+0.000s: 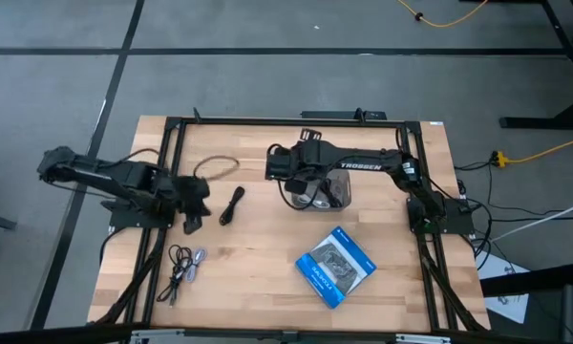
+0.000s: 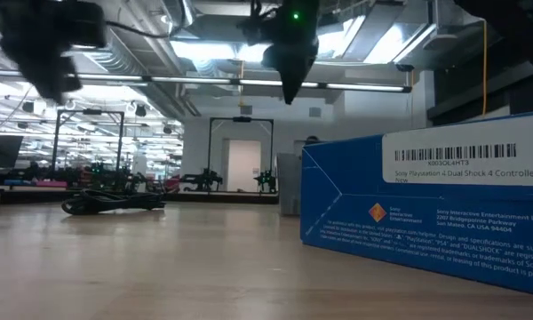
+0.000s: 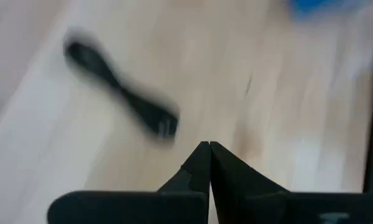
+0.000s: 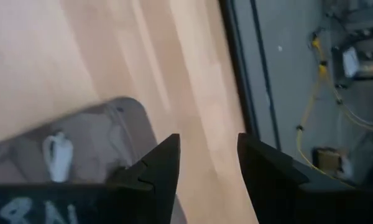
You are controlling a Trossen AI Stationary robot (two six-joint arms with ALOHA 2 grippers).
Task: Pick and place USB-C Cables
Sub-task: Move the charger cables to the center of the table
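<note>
A black bundled USB-C cable (image 1: pixel 232 204) lies flat on the wood, also seen in the left wrist view (image 3: pixel 121 96) and the low view (image 2: pixel 115 203). My left gripper (image 1: pixel 191 205) hovers just left of it, fingers shut (image 3: pixel 209 149) and empty. Two more cables with silver-grey plugs (image 1: pixel 186 268) lie near the front left. A thin loose loop of cable (image 1: pixel 220 167) lies farther back. My right gripper (image 1: pixel 286 170) hangs open (image 4: pixel 208 155) beside a clear container (image 1: pixel 320 194), which shows at the side in its wrist view (image 4: pixel 81 143).
A blue printed packet (image 1: pixel 336 266) lies on the table's near right part and fills the right of the low view (image 2: pixel 426 213). Black frame rails (image 1: pixel 162 172) run along the table's left, right and far sides. Bare wood lies between the bundled cable and the packet.
</note>
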